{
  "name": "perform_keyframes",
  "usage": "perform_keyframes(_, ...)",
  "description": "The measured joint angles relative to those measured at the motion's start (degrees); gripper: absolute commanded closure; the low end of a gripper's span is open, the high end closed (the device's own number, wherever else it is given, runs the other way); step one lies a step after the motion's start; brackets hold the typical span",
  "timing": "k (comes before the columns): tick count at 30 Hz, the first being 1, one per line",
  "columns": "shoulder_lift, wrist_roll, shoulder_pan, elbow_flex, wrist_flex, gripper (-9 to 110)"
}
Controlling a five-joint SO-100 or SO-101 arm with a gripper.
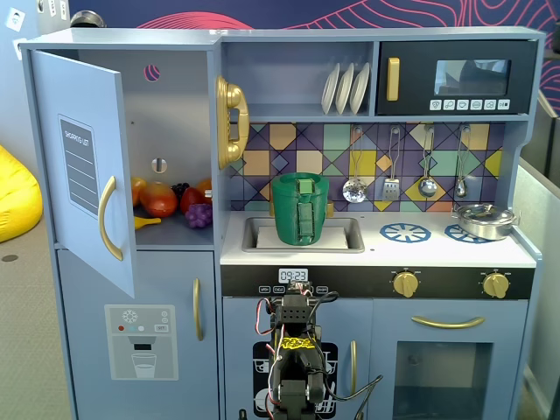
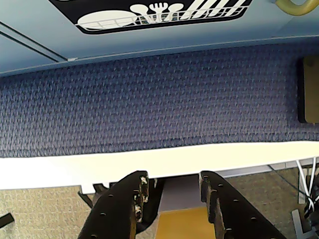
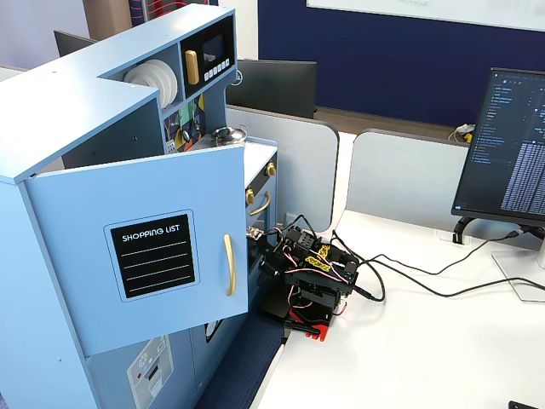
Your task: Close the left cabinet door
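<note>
One toy kitchen [image 1: 376,262] fills a fixed view, and its biggest moving part, the left cabinet door [image 1: 87,166], stands swung wide open at the upper left, hinged along its left edge, so the fruit [image 1: 171,201] on the shelf behind it shows. In the other fixed view the door [image 3: 140,256] juts out from the cabinet front toward the desk, shopping-list panel [image 3: 154,255] and gold handle [image 3: 228,265] facing outward. The arm [image 1: 293,350] sits folded low in front of the kitchen's middle, below the sink. The door therefore lies up and to the left of the gripper [image 2: 172,191] as the front fixed view shows it, its long axis upright, its free edge nearest the arm. In the wrist view the two black fingers [image 2: 124,204] are parted with nothing between them, aimed at the blue mat [image 2: 149,104] and the kitchen's base. My judgement: the arm must rise and reach leftward, then push the door's outer face back toward the cabinet.
</note>
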Motion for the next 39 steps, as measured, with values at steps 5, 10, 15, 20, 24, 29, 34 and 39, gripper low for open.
perform_keyframes(5,0.0,0.9,0.3,0.0,0.0,101)
perform_keyframes(10,0.0,1.1,0.3,0.0,0.0,101)
perform_keyframes(15,0.0,1.2,-0.5,0.0,0.0,101)
perform_keyframes(20,-0.1,4.0,-10.5,0.7,-3.2,101)
perform_keyframes(24,-1.8,4.2,-29.2,-1.1,-12.8,102)
perform_keyframes(29,-7.6,-3.9,-52.7,-5.7,-28.9,102)
perform_keyframes(34,-12.1,-11.1,-74.0,-8.4,-46.2,102)
perform_keyframes(39,-19.4,-15.1,-88.8,-10.5,-63.4,102)
